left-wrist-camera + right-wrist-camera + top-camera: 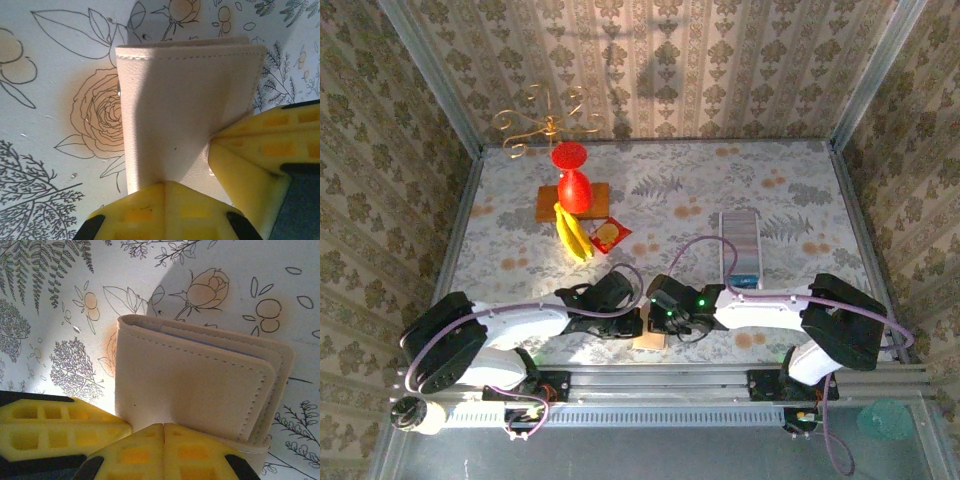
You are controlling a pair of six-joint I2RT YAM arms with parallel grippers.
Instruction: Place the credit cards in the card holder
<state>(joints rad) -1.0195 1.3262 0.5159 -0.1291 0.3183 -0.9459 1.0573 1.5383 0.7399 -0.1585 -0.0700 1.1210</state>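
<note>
The card holder (pixel 649 339), a tan stitched wallet, lies folded on the floral table near the front edge. It appears large in the left wrist view (pixel 185 105) and the right wrist view (pixel 200 380), where a thin bluish edge (pixel 210 341) peeks from between its flaps. My left gripper (pixel 167 184) is shut, its yellow tips resting against the wallet's near edge. My right gripper (pixel 164 426) is shut too and touches the wallet from the other side. Each gripper's fingers show in the other's view. A blue credit card (pixel 745 281) lies at the near end of the ribbed tray.
A whitish ribbed tray (pixel 739 238) stands to the right of the middle. At the back left are a red vase (pixel 574 185) on a wooden block, bananas (pixel 574 235) and a red-and-yellow snack packet (pixel 610 235). Patterned walls enclose the table.
</note>
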